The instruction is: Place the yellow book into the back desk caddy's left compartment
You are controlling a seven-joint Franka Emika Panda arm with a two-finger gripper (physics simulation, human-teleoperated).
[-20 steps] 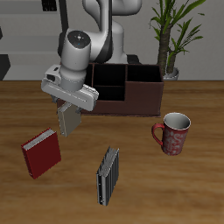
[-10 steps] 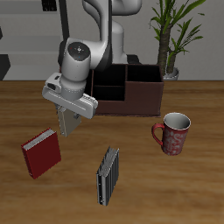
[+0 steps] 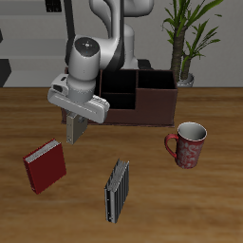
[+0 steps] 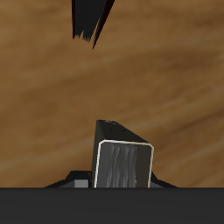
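Note:
My gripper (image 3: 74, 120) is shut on the yellow book (image 3: 73, 130), which hangs upright below the fingers, above the table and short of the back desk caddy (image 3: 142, 109). That caddy is a dark reddish-brown box with black dividers, standing in front of the robot's base. Its left compartment (image 3: 116, 87) is the end section closest to my gripper, and the arm partly covers it. In the wrist view the yellow book (image 4: 122, 163) shows end-on, with greyish page edges between the fingers.
A red book (image 3: 45, 165) lies on the table nearer the front edge. A dark grey striped book (image 3: 116, 191) stands nearer the front, also seen as the striped book (image 4: 91, 17). A red patterned mug (image 3: 188, 144) stands beside the caddy, a potted plant (image 3: 186, 43) behind it.
The arm has shifted slightly toward the caddy and the wrist has turned a little, with the yellow book still held. Nothing else on the table has moved.

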